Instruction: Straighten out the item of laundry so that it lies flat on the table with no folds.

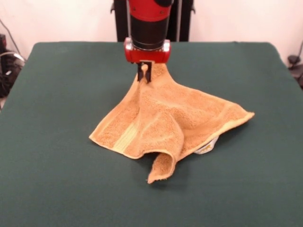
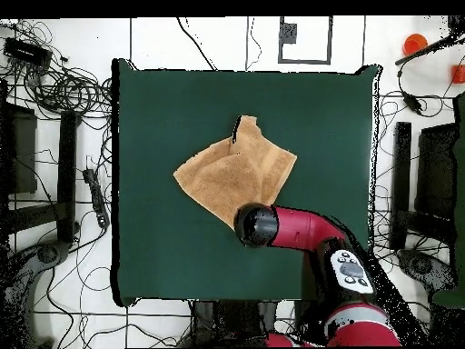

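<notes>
**Insp. 1:** Across the front view first: gripper [image 1: 145,72] sits at the towel's far corner, jaws pinched on the cloth, which rises to them in a peak. We judge that corner is held up so the rest can drape and be drawn out.

**Insp. 2:** Agreed. Towel [image 1: 165,120] lies approx. mid-table [image 1: 52,179], not flat: a ridge runs down from the peak, and a near flap curls under itself. White tag [image 1: 204,150] shows beneath the edge, on the picture's right. Pale band visible along the edges.

**Insp. 1:** Overhead view next. Arm [image 2: 304,227] covers the gripper, so we can't confirm jaws from above. Towel [image 2: 232,173] reads as a rough diamond, one corner under the wrist.

**Insp. 2:** We note one tip opp. the arm folded. Task incomplete, in our judgement; folds need pulling out.
</notes>
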